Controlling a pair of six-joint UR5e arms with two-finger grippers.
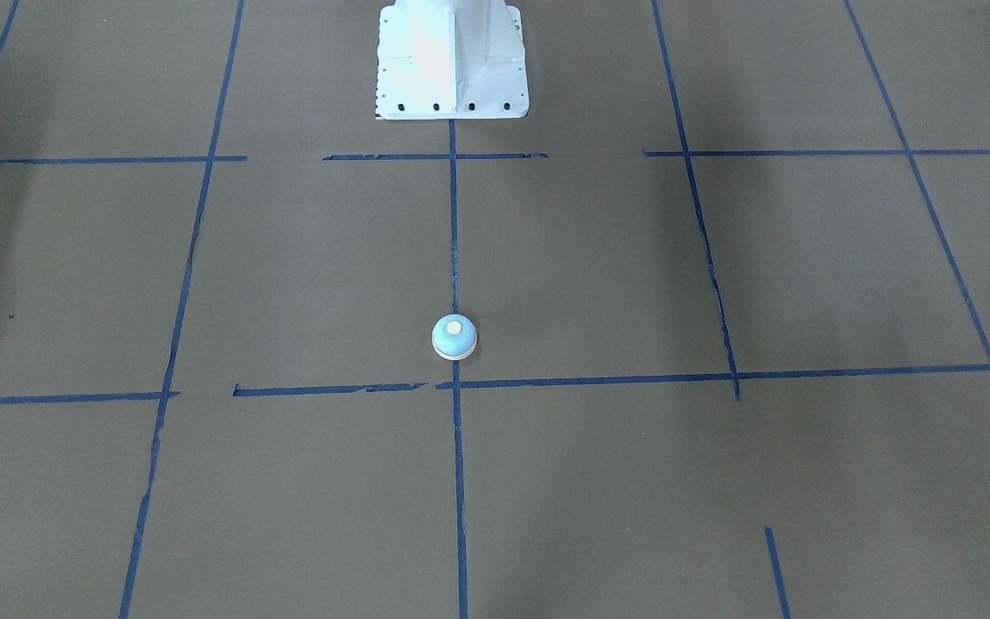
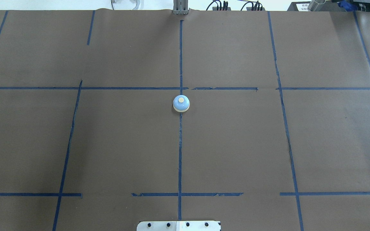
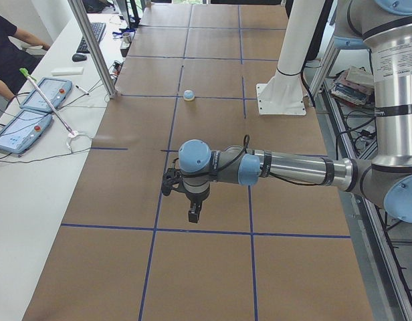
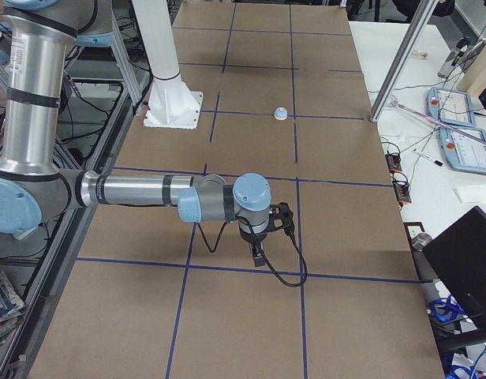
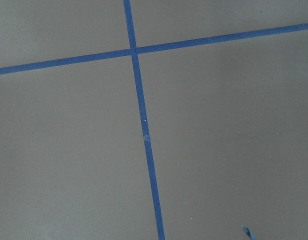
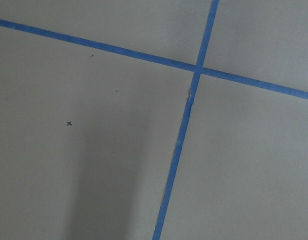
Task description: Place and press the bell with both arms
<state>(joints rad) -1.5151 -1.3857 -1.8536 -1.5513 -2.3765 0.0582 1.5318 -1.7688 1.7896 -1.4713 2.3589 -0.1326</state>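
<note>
The light-blue bell with its cream button stands upright on the brown table cover, on the centre tape line, also in the overhead view. It is small and far in both side views. My left gripper shows only in the exterior left view, pointing down over the table end, far from the bell. My right gripper shows only in the exterior right view, pointing down over the other end. I cannot tell whether either is open or shut. Both wrist views show only brown cover and blue tape.
The white bolted pedestal stands at the robot's edge of the table. Blue tape lines grid the cover. A side table with tablets, a metal post and an operator lie beyond the far edge.
</note>
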